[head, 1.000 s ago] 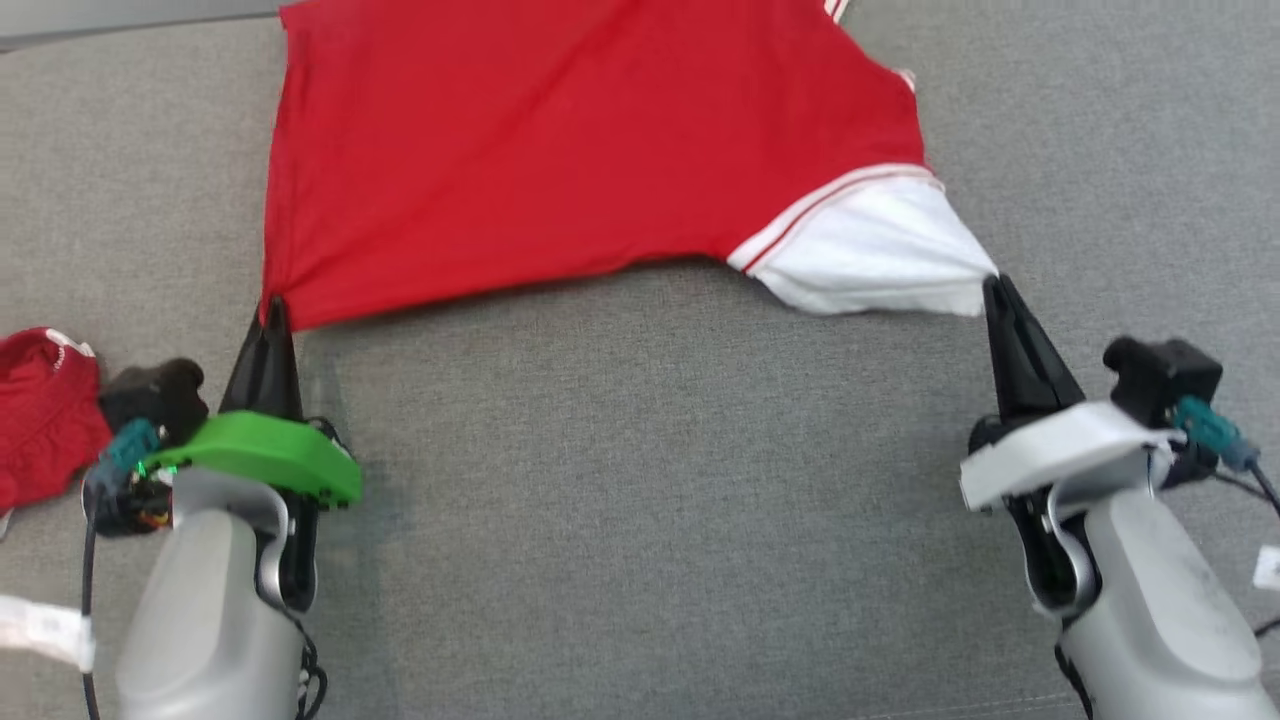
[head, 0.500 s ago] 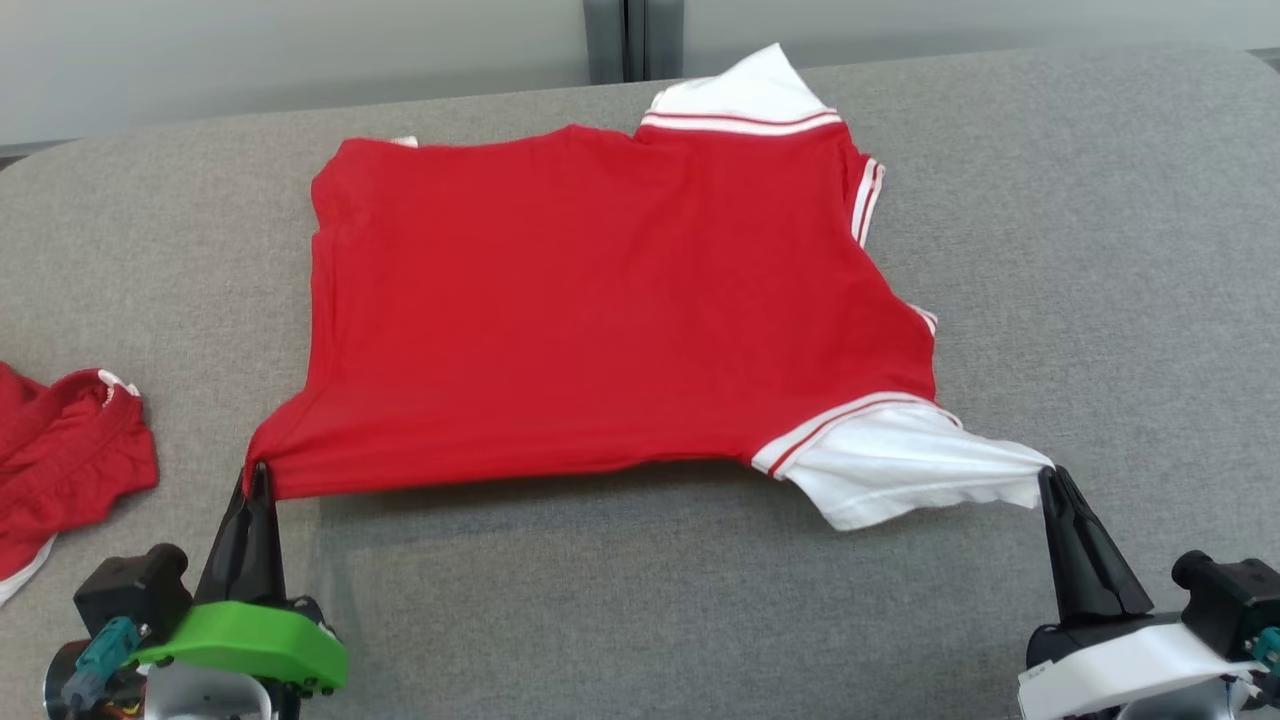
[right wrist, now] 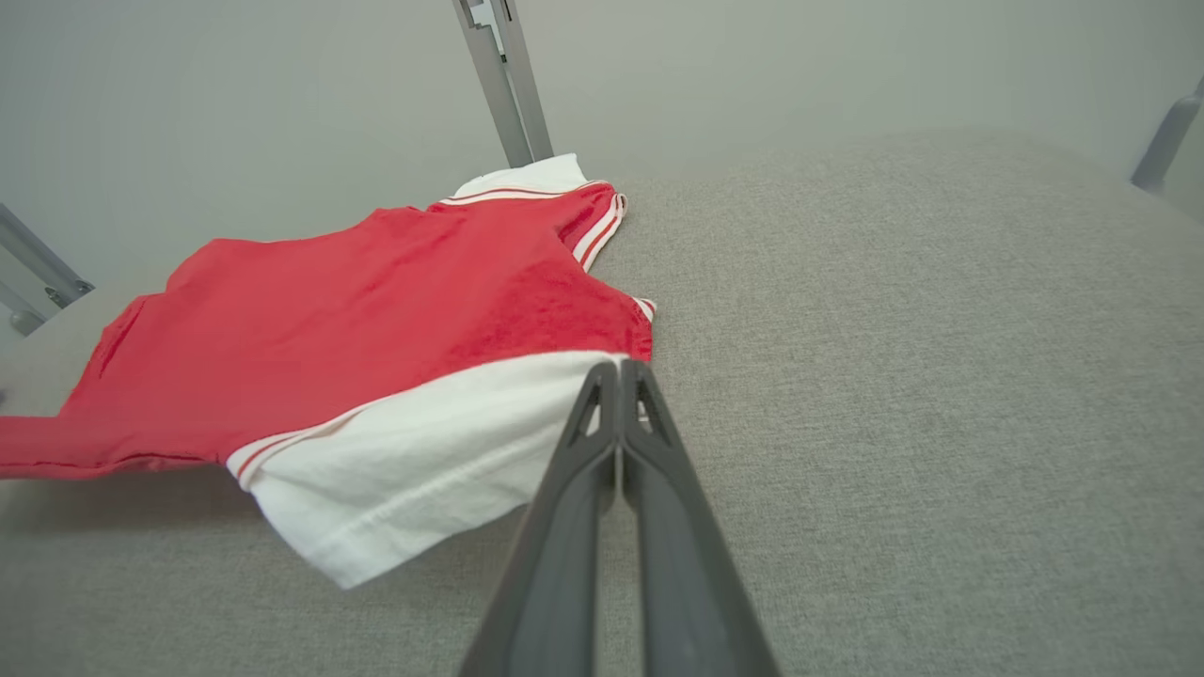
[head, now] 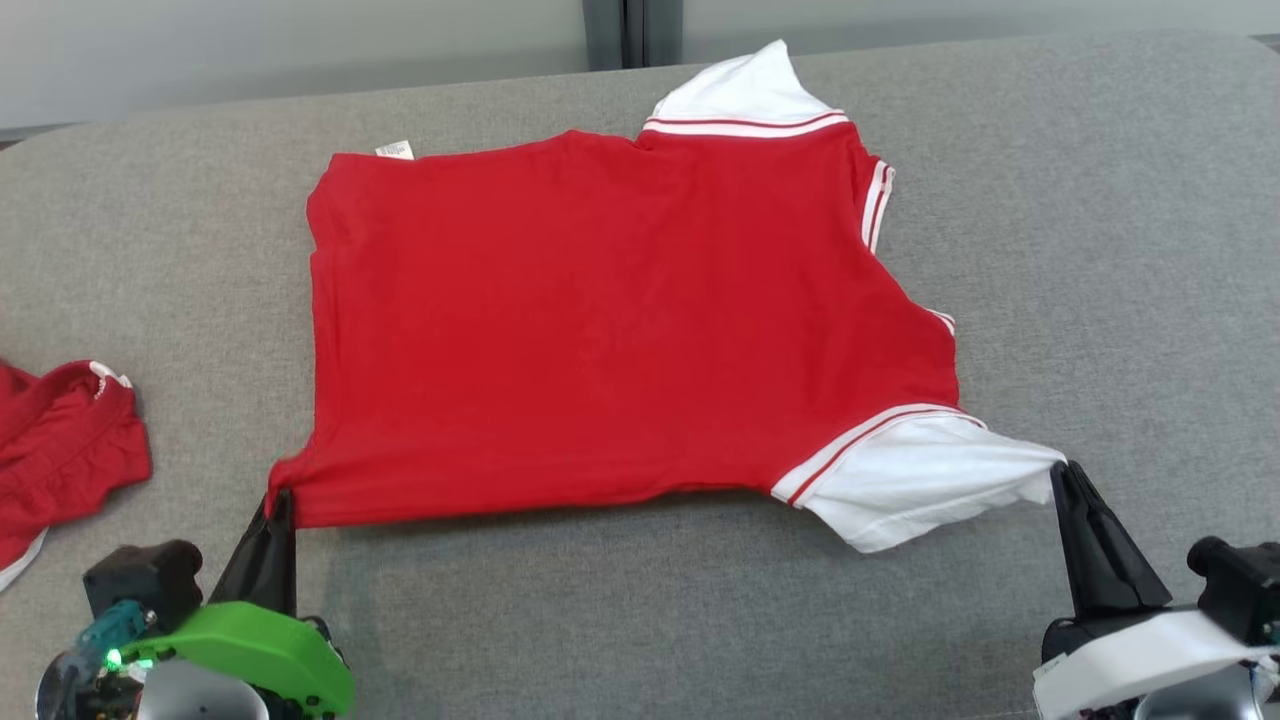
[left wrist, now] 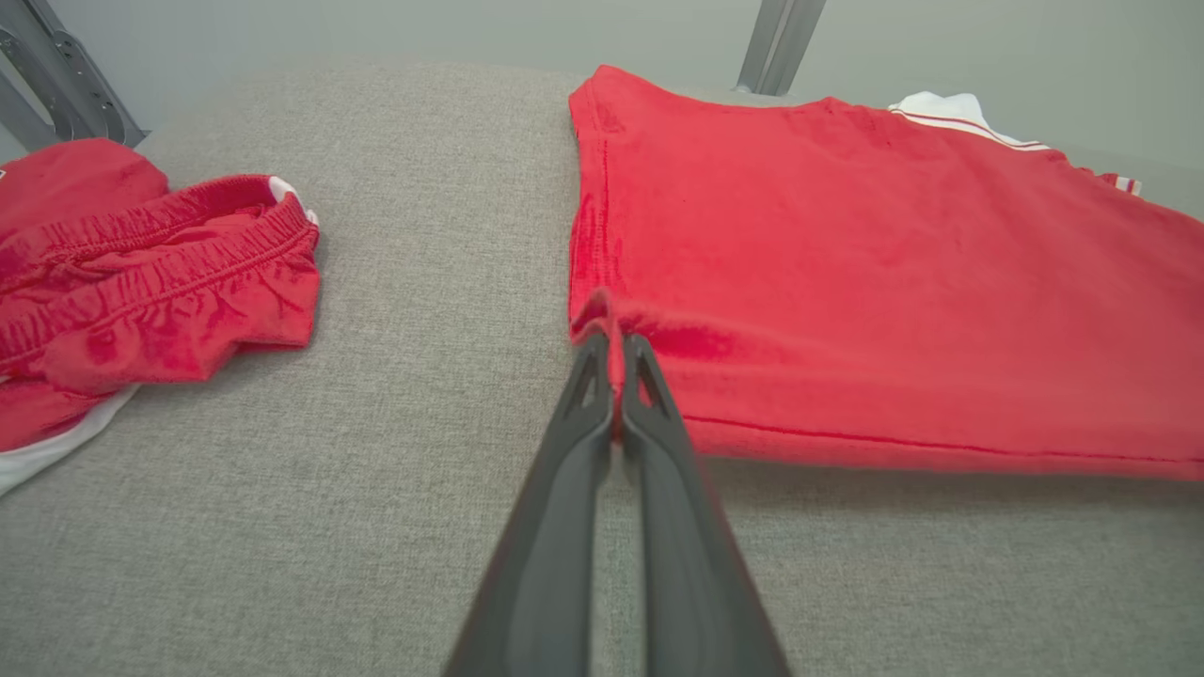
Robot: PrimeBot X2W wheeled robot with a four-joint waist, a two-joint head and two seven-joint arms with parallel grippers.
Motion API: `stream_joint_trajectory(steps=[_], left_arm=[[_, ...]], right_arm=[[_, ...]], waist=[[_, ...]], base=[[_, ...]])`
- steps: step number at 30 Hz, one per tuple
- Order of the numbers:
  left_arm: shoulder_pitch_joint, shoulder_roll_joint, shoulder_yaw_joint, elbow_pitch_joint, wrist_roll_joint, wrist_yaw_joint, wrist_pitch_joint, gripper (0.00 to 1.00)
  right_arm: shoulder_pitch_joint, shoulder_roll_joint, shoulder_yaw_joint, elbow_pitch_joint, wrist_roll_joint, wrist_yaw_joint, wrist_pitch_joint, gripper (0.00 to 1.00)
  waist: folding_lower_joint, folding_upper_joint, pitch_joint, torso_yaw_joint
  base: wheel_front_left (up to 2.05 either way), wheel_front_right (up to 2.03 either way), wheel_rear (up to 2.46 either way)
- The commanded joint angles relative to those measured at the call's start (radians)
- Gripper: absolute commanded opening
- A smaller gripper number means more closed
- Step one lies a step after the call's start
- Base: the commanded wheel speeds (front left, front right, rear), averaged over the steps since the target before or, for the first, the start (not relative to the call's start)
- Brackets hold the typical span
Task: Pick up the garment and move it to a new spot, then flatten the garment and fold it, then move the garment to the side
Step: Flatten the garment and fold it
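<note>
The garment is a red shirt with white sleeves and red-and-white trim, spread over the grey padded table, its near edge lifted slightly. My left gripper is shut on the shirt's near left hem corner. My right gripper is shut on the tip of the near white sleeve. In the right wrist view that gripper pinches the sleeve's edge, with the garment stretching away to the left. In the left wrist view my left gripper clamps red cloth of the garment.
A second red garment with an elastic waistband lies crumpled at the table's left edge, also in the left wrist view. Grey table surface extends to the right. A wall and metal posts stand behind the table.
The head camera has tilted up, so the whole shirt and the back wall come into view. Both grippers keep their grips; the shirt has spread a little flatter.
</note>
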Motion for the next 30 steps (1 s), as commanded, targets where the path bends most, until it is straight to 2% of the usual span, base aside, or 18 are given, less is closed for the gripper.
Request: stream_joint_trajectory(steps=[1, 10, 19, 20, 21, 22, 23, 25, 30], left_arm=[[-0.037, 0.016, 0.001, 0.009, -0.009, -0.008, 0.016, 0.0], [-0.238, 0.042, -0.014, 0.139, -0.077, -0.074, 0.114, 0.0], [-0.425, 0.047, -0.046, 0.283, -0.123, -0.135, 0.153, 0.0], [-0.44, 0.043, -0.05, 0.295, -0.126, -0.139, 0.147, 0.16], [-0.45, 0.046, -0.056, 0.302, -0.119, -0.144, 0.141, 0.26], [-0.464, 0.047, -0.057, 0.311, -0.112, -0.146, 0.125, 1.0], [-0.472, 0.044, -0.055, 0.317, -0.109, -0.146, 0.108, 1.0], [-0.481, 0.04, -0.057, 0.33, -0.098, -0.145, 0.066, 1.0], [-0.48, 0.021, -0.046, 0.333, -0.036, -0.123, -0.136, 1.0]], right_arm=[[-0.032, -0.014, 0.006, 0.01, -0.003, -0.001, 0.006, 0.0], [-0.282, -0.091, 0.036, 0.119, 0.017, -0.001, 0.042, 0.0], [-0.552, -0.157, 0.083, 0.297, 0.055, -0.001, 0.042, 0.0], [-0.578, -0.159, 0.087, 0.318, 0.06, -0.001, 0.028, 0.0], [-0.596, -0.159, 0.091, 0.336, 0.062, -0.001, 0.016, 0.35], [-0.616, -0.162, 0.099, 0.359, 0.062, -0.001, -0.002, 0.89], [-0.632, -0.162, 0.103, 0.374, 0.059, -0.001, -0.025, 1.0], [-0.655, -0.162, 0.113, 0.404, 0.036, -0.001, -0.078, 1.0], [-0.664, -0.141, 0.095, 0.442, -0.046, -0.001, -0.214, 1.0]], waist=[[0.0001, 0.0, 0.034, 0.012], [0.0001, 0.0, 0.182, 0.061], [0.0001, 0.0, 0.233, 0.089], [0.0001, 0.0, 0.234, 0.09], [0.0001, 0.0, 0.235, 0.09], [0.0001, 0.0, 0.236, 0.09], [0.0001, 0.0, 0.237, 0.091], [0.0001, 0.0, 0.237, 0.09], [0.0001, 0.0, 0.226, 0.089]], base=[[0.0, 0.0, 0.0], [0.0, 0.0, 0.0], [0.0, 0.0, 0.0], [0.0, 0.0, 0.0], [0.0, 0.0, 0.0], [0.0, 0.0, 0.0], [0.0, 0.0, 0.0], [0.0, 0.0, 0.0], [0.0, 0.0, 0.0]])
